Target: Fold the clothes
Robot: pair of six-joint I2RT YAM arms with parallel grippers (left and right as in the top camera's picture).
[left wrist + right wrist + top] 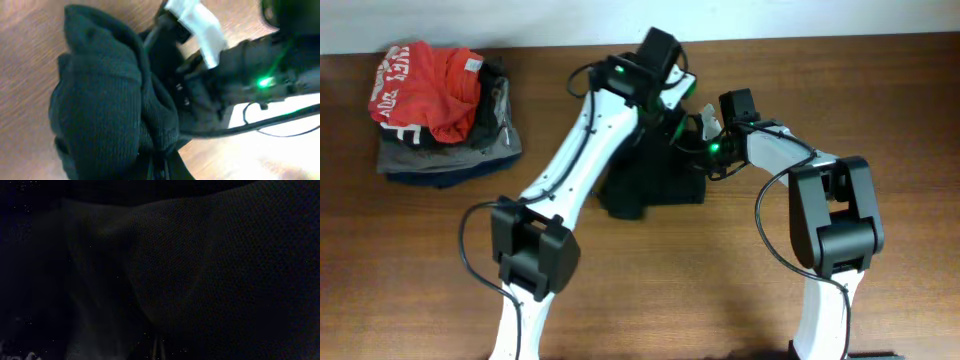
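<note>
In the middle of the brown table (880, 90), the black garment (655, 185) lies in a bunched heap. Its long side runs from the upper middle of the frame down toward the lower left. At the upper left, well apart, sits 1 pile (445, 160) topped by a red shirt (425, 85). Both grippers meet at the heap's upper end, so the loose cloth lies below them. The left gripper (155, 169) is squeezed tight on a bunch of cloth. The right gripper (708, 128) is clenched too, but its view is all dark, so I cannot tell if it holds any.
</note>
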